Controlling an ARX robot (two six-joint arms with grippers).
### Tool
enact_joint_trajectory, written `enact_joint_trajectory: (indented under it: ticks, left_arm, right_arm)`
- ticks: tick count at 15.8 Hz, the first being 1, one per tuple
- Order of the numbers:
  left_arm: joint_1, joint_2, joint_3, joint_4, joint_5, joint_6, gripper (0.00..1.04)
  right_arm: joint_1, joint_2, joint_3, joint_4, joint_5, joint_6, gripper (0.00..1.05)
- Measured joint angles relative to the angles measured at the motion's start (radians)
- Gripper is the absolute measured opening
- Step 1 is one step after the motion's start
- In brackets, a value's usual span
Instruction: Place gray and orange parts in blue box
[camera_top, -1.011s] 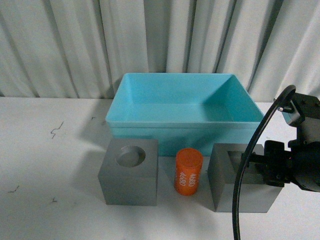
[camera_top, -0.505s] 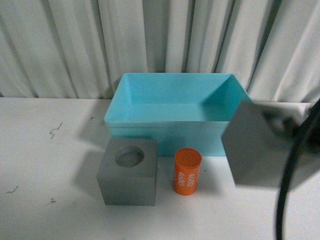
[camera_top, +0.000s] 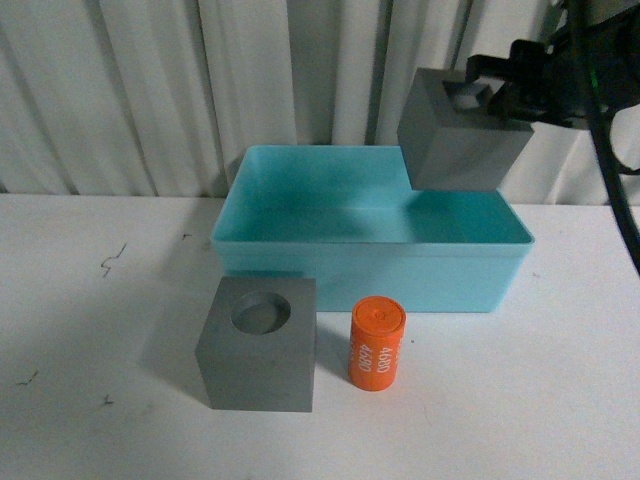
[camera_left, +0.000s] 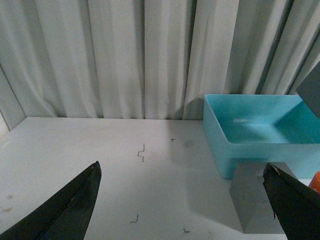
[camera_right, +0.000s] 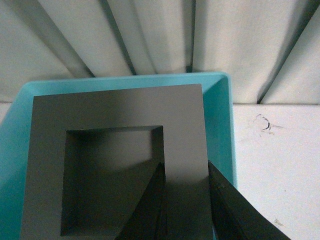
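Observation:
My right gripper (camera_top: 498, 100) is shut on the gray cube with the square recess (camera_top: 455, 135), holding it in the air above the back right part of the blue box (camera_top: 370, 268). In the right wrist view one wall of that cube (camera_right: 115, 110) sits between the fingers of the gripper (camera_right: 185, 167), with the box rim (camera_right: 222, 115) below. The gray cube with the round recess (camera_top: 258, 345) and the orange cylinder (camera_top: 377, 343) stand on the table in front of the box. My left gripper (camera_left: 181, 167) is open and empty, to the left of the box (camera_left: 220, 135) and the round-recess cube (camera_left: 255, 200).
A pleated light curtain (camera_top: 150, 90) hangs right behind the box. The white table (camera_top: 90, 320) carries a few small dark marks (camera_top: 112, 260) on its left side. A black cable (camera_top: 610, 150) runs down at the right edge.
My right gripper has lifted the square-recess cube from the table, right of the orange cylinder, up and back over the box. The other cube and the cylinder have not moved.

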Motion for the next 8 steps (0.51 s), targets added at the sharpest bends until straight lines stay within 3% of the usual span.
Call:
enact_joint_trajectory:
  ticks: [8]
  left_arm:
    - [0.000, 0.000, 0.000, 0.000, 0.000, 0.000, 0.98]
  right_arm:
    - [0.044, 0.182, 0.121, -0.145, 0.199, 0.107, 0.19]
